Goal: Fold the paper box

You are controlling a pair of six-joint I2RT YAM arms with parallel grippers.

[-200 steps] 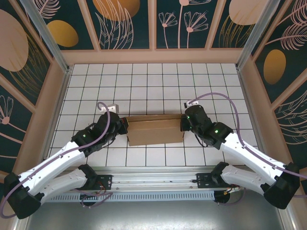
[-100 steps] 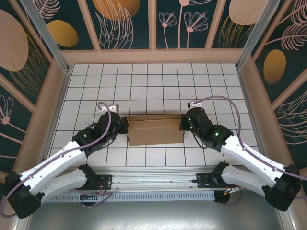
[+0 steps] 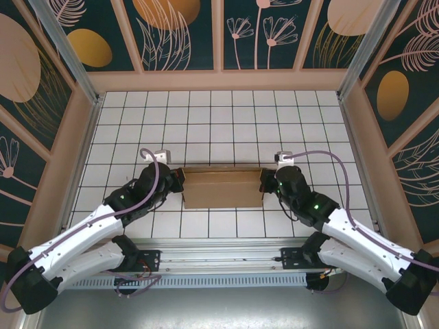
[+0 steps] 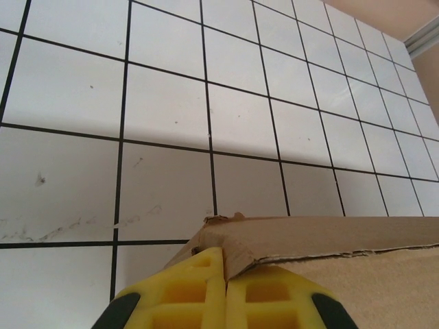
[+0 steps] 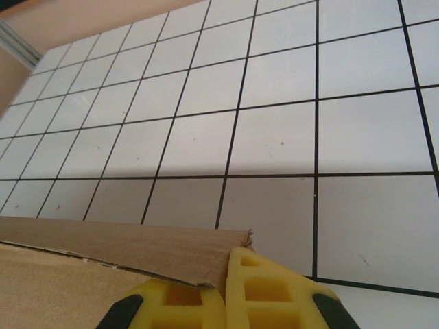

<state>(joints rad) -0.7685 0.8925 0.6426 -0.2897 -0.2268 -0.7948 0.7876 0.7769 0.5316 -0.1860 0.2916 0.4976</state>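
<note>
The paper box (image 3: 223,190) is a brown cardboard shape standing upright in the middle of the white tiled table, long side left to right. My left gripper (image 3: 181,182) is at its left end and my right gripper (image 3: 263,181) at its right end. In the left wrist view the yellow fingers (image 4: 195,291) of the left gripper (image 4: 225,274) are shut, with a torn corner of the box (image 4: 343,240) pinched in their seam. In the right wrist view the right gripper (image 5: 225,291) is shut on the far corner of a box flap (image 5: 103,240).
The gridded table (image 3: 219,123) stretches bare behind the box to the back wall. Tan side walls (image 3: 75,157) close in left and right. A metal rail (image 3: 219,264) with both arm bases runs along the near edge.
The right wrist has swung a little toward the right and the near edge, still holding its corner. The left arm has barely shifted. The box stays in place.
</note>
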